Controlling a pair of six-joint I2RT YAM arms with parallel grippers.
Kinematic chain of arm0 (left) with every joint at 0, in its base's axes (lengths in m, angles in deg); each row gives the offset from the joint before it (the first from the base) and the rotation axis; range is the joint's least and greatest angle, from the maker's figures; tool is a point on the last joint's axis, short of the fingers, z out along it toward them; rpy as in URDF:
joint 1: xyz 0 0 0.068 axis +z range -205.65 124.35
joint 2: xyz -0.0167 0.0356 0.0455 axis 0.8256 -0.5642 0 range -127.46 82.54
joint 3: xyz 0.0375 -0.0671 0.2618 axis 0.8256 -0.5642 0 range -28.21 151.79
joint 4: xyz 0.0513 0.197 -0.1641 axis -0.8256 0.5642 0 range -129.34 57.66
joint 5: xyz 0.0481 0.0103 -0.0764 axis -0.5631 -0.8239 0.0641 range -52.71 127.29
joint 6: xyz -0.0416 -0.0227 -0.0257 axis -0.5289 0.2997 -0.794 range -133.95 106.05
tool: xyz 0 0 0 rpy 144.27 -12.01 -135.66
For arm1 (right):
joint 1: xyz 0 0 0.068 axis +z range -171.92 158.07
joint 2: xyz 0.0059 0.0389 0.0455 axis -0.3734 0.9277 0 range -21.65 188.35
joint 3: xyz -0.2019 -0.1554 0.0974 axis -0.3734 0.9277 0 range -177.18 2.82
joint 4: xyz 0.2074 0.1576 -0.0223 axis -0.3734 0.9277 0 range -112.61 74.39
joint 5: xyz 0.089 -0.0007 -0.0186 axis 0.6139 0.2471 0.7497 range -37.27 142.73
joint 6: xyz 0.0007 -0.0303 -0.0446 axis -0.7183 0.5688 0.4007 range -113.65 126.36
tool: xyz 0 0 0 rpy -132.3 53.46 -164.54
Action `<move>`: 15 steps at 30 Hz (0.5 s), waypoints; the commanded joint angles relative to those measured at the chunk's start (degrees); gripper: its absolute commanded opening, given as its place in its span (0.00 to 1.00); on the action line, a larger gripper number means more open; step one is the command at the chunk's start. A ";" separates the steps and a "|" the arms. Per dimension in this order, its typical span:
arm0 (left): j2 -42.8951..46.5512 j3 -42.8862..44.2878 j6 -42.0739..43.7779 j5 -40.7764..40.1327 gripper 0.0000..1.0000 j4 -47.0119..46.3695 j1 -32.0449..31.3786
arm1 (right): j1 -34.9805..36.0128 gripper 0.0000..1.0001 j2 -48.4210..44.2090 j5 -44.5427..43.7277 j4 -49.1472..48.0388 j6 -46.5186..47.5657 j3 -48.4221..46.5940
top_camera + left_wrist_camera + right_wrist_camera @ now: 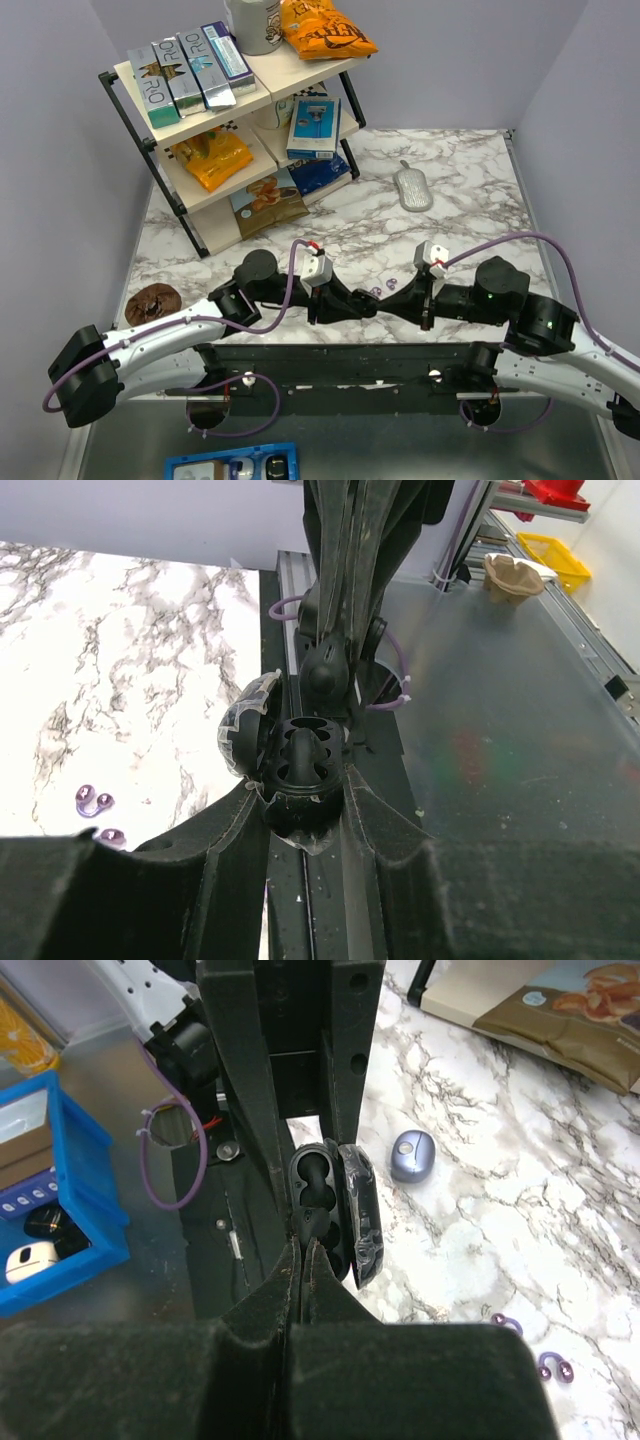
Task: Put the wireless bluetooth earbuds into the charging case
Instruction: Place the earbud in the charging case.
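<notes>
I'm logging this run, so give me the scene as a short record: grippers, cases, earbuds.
left gripper: shut on the open black case
right gripper: shut, tips at the black case's rim
blue case: looks closed, lying on the table, apart from both grippers
purple earbuds: two, loose on the table, in neither case

2 purple earbuds [507, 1323], 1 lavender case [413, 1155], 1 open black case [300, 765].

Closed lavender case [413, 1155]; loose purple earbuds [93, 800]
</notes>
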 commanded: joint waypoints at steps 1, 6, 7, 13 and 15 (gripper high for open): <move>0.96 -0.93 0.07 -0.58 0.00 -3.98 -0.26 | 0.40 0.01 -1.35 0.21 -0.44 -0.54 0.16; 1.05 -1.10 -0.55 -0.75 0.00 -5.56 -0.08 | 0.40 0.01 -1.44 0.56 -0.35 -0.54 0.42; 1.05 -1.02 -0.64 -0.75 0.00 -5.65 -0.08 | 0.40 0.01 -1.35 0.65 -0.35 -0.54 0.60; 1.31 -0.93 -1.43 -0.66 0.00 -6.62 0.01 | 0.31 0.01 -1.09 1.27 -1.14 -0.98 1.65; 1.23 -0.93 -1.51 -0.66 0.00 -6.71 0.01 | 0.40 0.01 -1.09 1.36 -1.23 -0.98 1.65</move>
